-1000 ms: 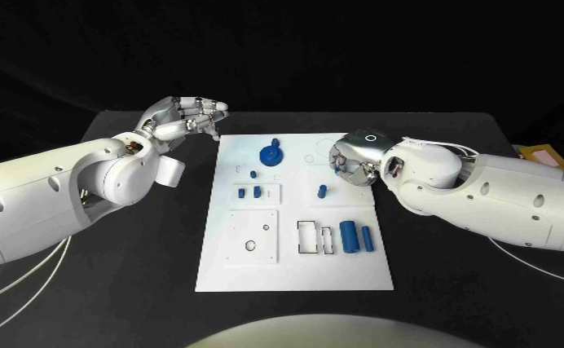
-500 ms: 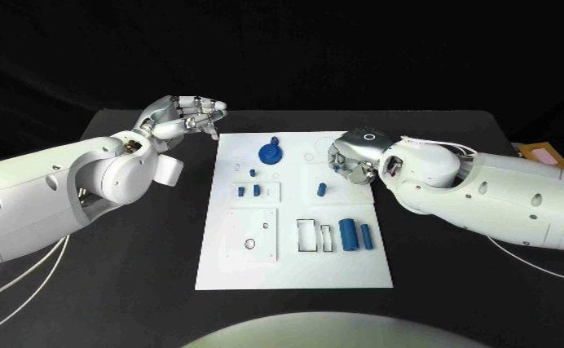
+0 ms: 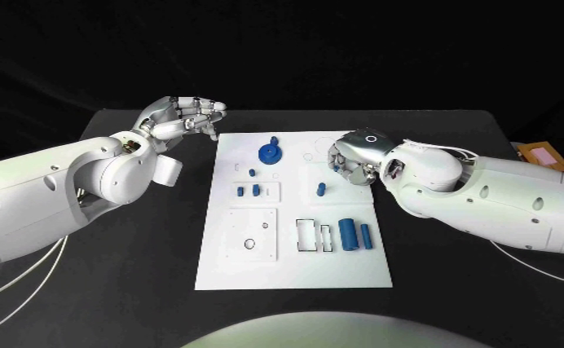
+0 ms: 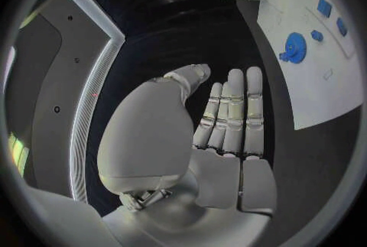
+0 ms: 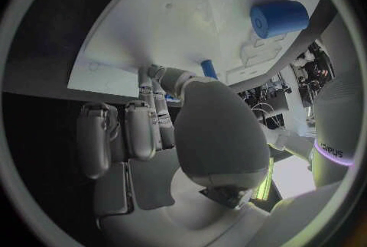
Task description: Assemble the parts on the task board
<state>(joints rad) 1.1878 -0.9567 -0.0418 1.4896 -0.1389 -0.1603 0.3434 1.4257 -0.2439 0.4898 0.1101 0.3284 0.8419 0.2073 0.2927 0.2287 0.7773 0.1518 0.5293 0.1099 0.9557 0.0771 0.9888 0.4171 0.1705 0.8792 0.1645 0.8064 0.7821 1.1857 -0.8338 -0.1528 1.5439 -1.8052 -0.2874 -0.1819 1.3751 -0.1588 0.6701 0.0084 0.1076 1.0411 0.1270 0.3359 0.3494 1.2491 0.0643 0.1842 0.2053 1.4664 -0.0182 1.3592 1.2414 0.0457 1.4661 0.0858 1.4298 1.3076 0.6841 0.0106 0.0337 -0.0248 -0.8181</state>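
Several small blue plastic parts spread over the white rectangular task board (image 3: 294, 270), centre frame on the black table (image 3: 470, 283). Closest to the action: a short blue peg (image 3: 321, 190) standing upright right of the board's middle, just below and left of the silver right hand (image 3: 353, 159). Looks light, rigid and smooth, so likely to tip or skid if nudged from one side; best pinched low on opposite sides of the shaft, thumb against a fingertip. From the right wrist view, fingers bent down toward the board with the thumb closed against a fingertip, clear of the peg (image 5: 208, 68); can't tell whether anything is pinched between them. Lower right of the board: a fat blue cylinder (image 3: 349, 234) and a slimmer blue cylinder (image 3: 367, 238) lying side by side, prone to rolling, better taken across the middle. Up top, a flat blue toothed disc (image 3: 270, 153), thin and awkward to lift off the surface, so probably an edge grip. Over at upper left, just off the board's corner, the silver left hand (image 3: 188, 120) hovering with fingers loosely extended side by side, holding nothing. Against a second ago: barely a shift, with the right forearm edged slightly toward the right edge, the hand hanging over the same spot, left hand unmoved, every part where it lay.
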